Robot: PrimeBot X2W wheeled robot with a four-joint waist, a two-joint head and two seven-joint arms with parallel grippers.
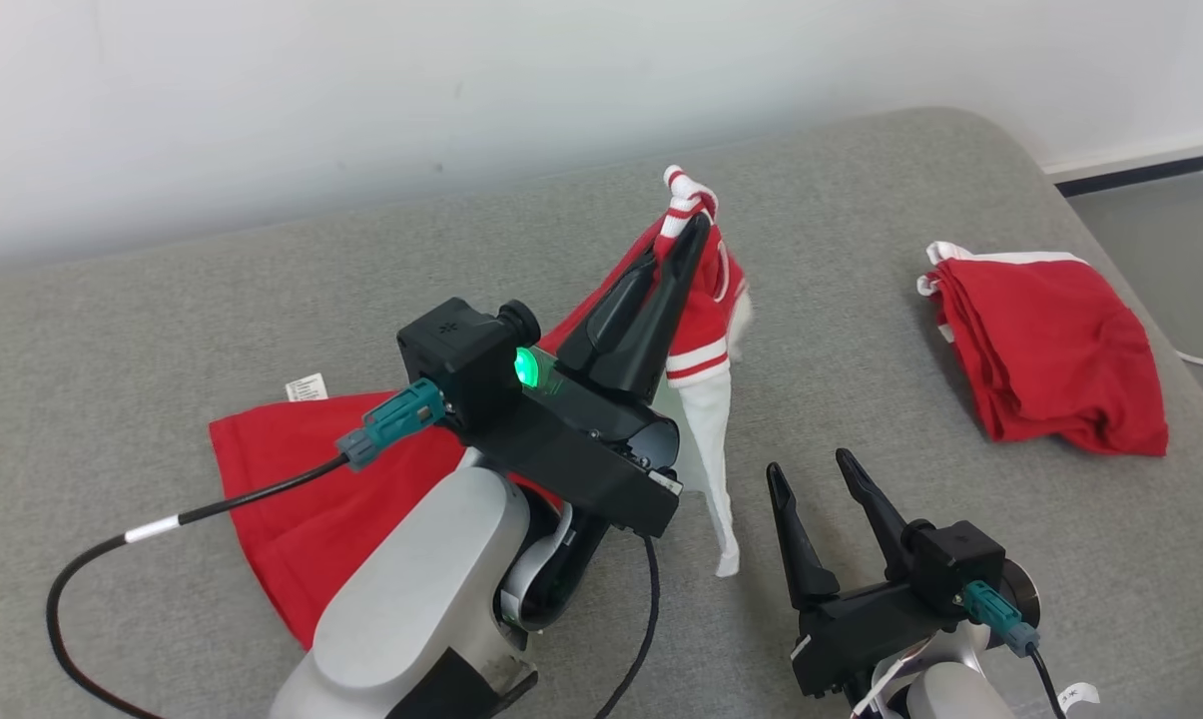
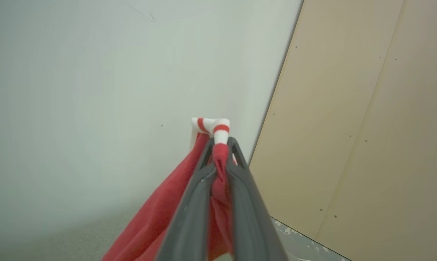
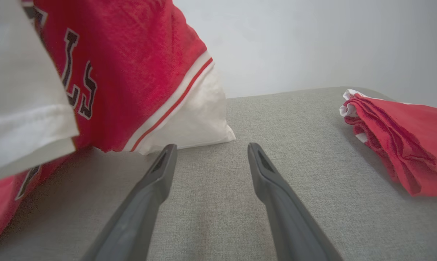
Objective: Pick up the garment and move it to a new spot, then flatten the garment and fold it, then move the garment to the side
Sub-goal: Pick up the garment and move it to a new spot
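Pinches the red-and-white garment (image 1: 292,479) by its striped trim with the left gripper (image 1: 689,232), raised over the middle of the grey surface (image 1: 112,350). Holds the right gripper (image 1: 808,462) spread, empty, near the front edge.

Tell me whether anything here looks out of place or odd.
Nothing is damaged. The red garment hangs bunched from the shut left gripper, its white sleeve dangling, its lower part lying on the grey cushion.
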